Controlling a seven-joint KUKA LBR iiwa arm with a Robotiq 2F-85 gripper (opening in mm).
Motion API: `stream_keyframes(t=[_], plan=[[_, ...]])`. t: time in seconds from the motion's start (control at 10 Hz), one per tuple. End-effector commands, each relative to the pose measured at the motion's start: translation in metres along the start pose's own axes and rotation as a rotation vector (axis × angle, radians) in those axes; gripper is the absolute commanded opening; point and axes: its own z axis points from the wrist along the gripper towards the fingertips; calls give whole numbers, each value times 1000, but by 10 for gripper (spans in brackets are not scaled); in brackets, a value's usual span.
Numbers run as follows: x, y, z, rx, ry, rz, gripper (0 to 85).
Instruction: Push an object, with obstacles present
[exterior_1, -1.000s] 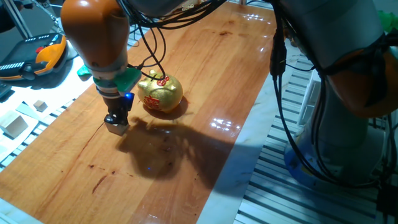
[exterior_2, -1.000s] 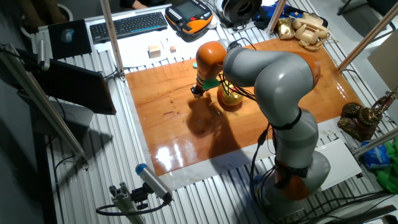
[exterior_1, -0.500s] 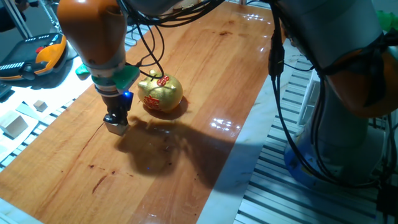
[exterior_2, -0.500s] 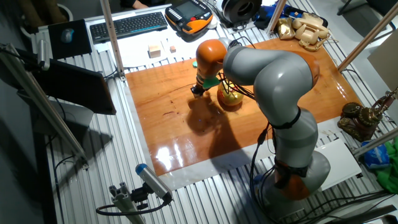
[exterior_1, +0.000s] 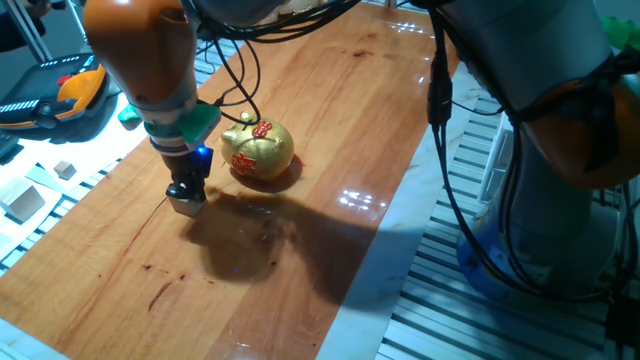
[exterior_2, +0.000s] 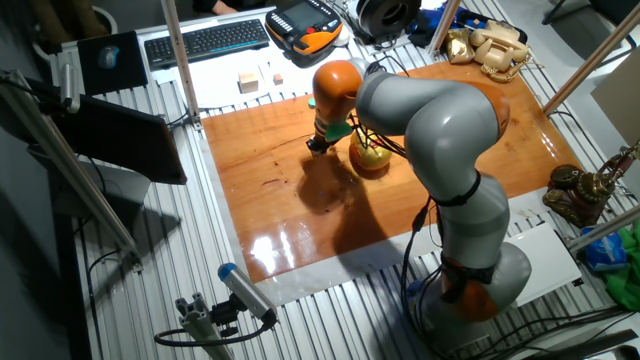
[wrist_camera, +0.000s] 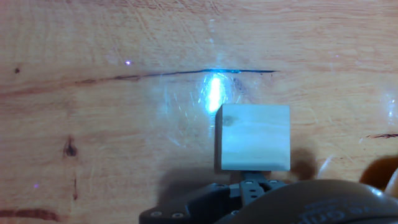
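On the wooden table (exterior_1: 330, 120), toward its left side, the gripper (exterior_1: 186, 196) stands upright with its tip against the small light-wood cube (wrist_camera: 252, 137), which rests flat on the tabletop; its fingers are closed. Right of them, near but apart, sits the gold piggy bank (exterior_1: 258, 150).

No text can be read; the piggy bank's (exterior_1: 258, 151) red markings are illegible.

My cube (wrist_camera: 252, 138) is pale beige wood, faintly grained and unmarked. The pig (exterior_1: 257, 150) is shiny gold with red markings on its back. The worktop (exterior_1: 330, 120) is glossy reddish-brown wood with dark streaks and knots. My arm's wrist (exterior_1: 140, 50) is orange.
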Motion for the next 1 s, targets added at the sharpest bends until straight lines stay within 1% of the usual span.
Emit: stream_keyframes(t=[0.0,0.1,0.2,0.4,0.5,0.7,0.9], plan=[[-2,-1,2,6,-8,1,0],[-6,-3,3,13,-12,-1,0],[-10,-5,2,11,-11,-2,0],[-13,-6,4,15,-20,7,0],[-14,-5,5,12,-22,11,0],[-17,-6,6,4,-19,15,0],[-20,-4,3,4,-13,15,0]])
